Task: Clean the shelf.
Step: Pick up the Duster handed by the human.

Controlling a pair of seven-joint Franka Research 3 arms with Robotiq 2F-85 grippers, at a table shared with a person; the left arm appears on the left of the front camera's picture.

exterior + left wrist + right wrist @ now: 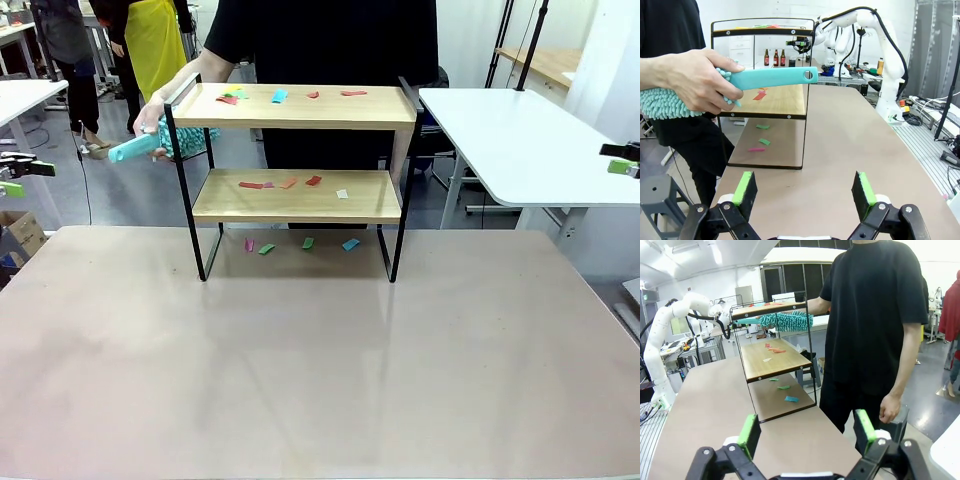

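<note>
floor: grey (pixel 140 190) | white tables (pixel 530 150) either side | cardboard box (pixel 22 236) left | ceiling lights (pixel 715 252)

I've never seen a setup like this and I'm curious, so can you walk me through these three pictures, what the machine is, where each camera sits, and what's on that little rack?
This is a two-armed robot sharing a table with a person. The front picture comes from a fixed camera between the arms, looking across at the person. The other two come from cameras on each arm's wrist, looking along its own fingers.

The left gripper and right gripper are black claws with green pads. Both are open and hold nothing.

On the table stands the shelf, two wooden boards in a thin black frame. Small coloured scraps lie on both boards and on the table beneath.

The person's hand holds a teal duster by its fluffy end beside the shelf's upper board, handle pointing towards the left arm.
</note>
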